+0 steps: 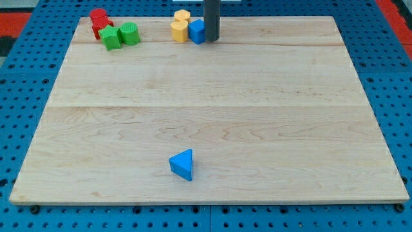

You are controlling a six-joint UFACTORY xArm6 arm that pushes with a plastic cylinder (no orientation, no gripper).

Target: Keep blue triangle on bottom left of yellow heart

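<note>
The board (212, 122) filled most of the view. My rod (211, 18) stood at the view's top, my tip (210, 40) touching the right side of a blue block (196, 30); it carried nothing. Beside that sat two yellow blocks (181, 26), shapes unclear. Far left clustered two red blocks (100, 22) and two green blocks (120, 35). The blue triangle (183, 164) lay alone near the bottom, well apart from the rest.
</note>
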